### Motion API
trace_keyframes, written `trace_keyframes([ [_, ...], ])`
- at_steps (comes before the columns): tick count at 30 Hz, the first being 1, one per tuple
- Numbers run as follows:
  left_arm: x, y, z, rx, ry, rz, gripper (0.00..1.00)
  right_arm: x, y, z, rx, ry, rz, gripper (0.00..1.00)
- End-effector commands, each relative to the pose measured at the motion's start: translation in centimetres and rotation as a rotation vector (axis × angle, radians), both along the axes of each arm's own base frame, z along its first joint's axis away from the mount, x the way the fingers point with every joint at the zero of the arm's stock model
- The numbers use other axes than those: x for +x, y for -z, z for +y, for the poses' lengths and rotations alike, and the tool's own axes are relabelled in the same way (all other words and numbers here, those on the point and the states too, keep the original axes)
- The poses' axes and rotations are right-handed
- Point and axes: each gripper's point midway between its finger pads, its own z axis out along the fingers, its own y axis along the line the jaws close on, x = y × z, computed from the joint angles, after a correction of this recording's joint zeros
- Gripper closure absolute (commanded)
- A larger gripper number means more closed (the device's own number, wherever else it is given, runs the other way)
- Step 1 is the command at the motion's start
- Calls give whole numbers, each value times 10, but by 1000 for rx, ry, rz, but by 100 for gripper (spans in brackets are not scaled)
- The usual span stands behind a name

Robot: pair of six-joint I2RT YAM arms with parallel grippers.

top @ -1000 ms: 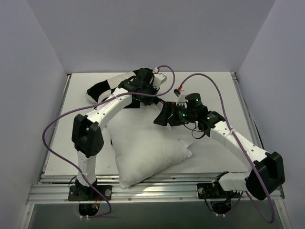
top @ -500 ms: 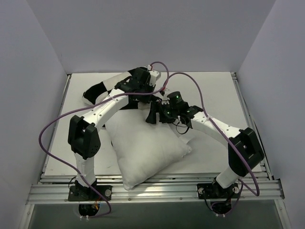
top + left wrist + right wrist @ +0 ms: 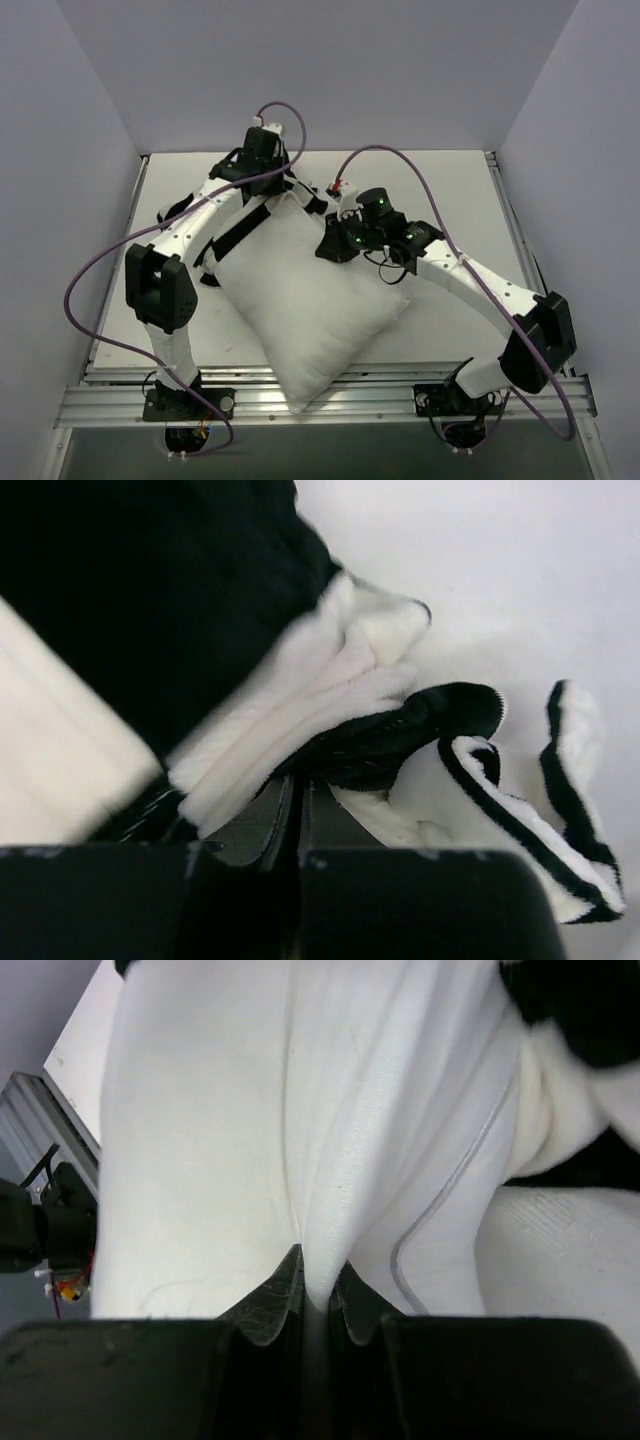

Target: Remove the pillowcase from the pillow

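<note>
Two arms reach over the white counter, each pinching cloth. The left gripper, toward the far left corner, has its fingers closed almost together on a bunched fold of the black-and-white pillowcase. The pillowcase lies crumpled at the far left end of the pillow; I cannot tell whether it wraps that end or only lies against it. The plain white pillow lies diagonally across the middle, with one corner reaching over the near edge. The right gripper, at the pillow's far right side, is clamped narrow on a raised ridge of its white fabric.
</note>
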Motion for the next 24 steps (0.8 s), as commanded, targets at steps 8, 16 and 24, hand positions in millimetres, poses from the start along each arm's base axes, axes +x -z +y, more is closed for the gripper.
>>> trace_keyframes([
  [8,75,-105,142,81,-472,-408,98,-92,-77,-61,2,-134,-3,100],
  [16,102,-61,191,230,-565,-323,98,-66,-91,-126,-79,56,-46,100],
  [24,100,-71,115,-34,-330,-326,69,-16,-43,-118,-114,221,44,100],
])
